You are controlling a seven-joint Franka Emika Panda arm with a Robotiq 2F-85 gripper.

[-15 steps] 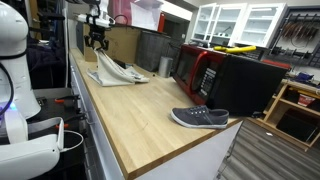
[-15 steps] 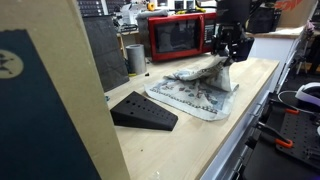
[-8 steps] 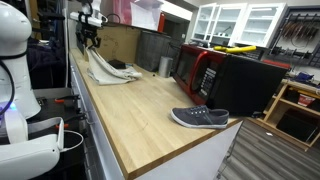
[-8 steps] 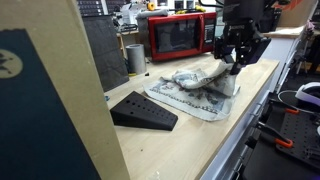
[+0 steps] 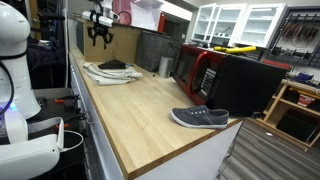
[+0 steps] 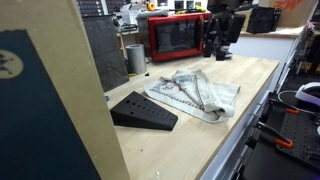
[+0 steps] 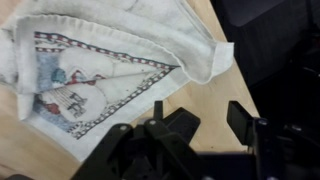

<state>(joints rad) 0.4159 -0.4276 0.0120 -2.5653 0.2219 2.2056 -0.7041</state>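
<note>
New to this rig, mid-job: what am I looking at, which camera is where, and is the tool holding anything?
It is a single robot arm ending in a two-fingered tool. Two pictures come from cameras standing apart from the robot, looking along the wooden counter from different sides. The third camera sits on the wrist and looks down past the fingers. On the counter lie a patterned cloth, a grey shoe and a black wedge. A red microwave stands at the back. The tool hangs above the cloth, jaws apart, holding nothing.
</note>
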